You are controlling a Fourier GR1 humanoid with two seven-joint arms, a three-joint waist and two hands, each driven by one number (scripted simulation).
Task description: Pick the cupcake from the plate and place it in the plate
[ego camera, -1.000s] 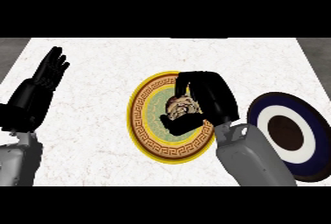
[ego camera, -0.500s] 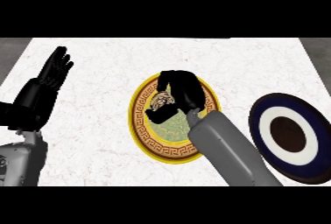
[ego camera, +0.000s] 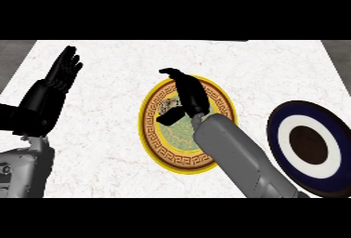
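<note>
A yellow-rimmed patterned plate [ego camera: 179, 158] lies at the counter's middle. On its upper part sits the cupcake [ego camera: 163, 106], pale with dark specks and partly hidden. My right hand [ego camera: 191, 96] stands over the plate just right of the cupcake. The fingers reach toward the far rim, nearly straight with only the tips bent left. The thumb lies just below the cupcake, so the cupcake sits in the gap beside the palm. A dark blue plate [ego camera: 282, 122] with a white ring and dark centre lies at the right. My left hand [ego camera: 49, 95] rests open at the left, fingers up.
The white marbled counter [ego camera: 103, 153] runs between the left arm and the yellow plate. The right forearm [ego camera: 237, 160] crosses the yellow plate's lower right rim, close to the blue plate's left edge.
My right hand has swung left and farther across the yellow plate, and its fingers have straightened from a curl over the cupcake. The cupcake has moved left on the plate. The left hand has hardly moved.
</note>
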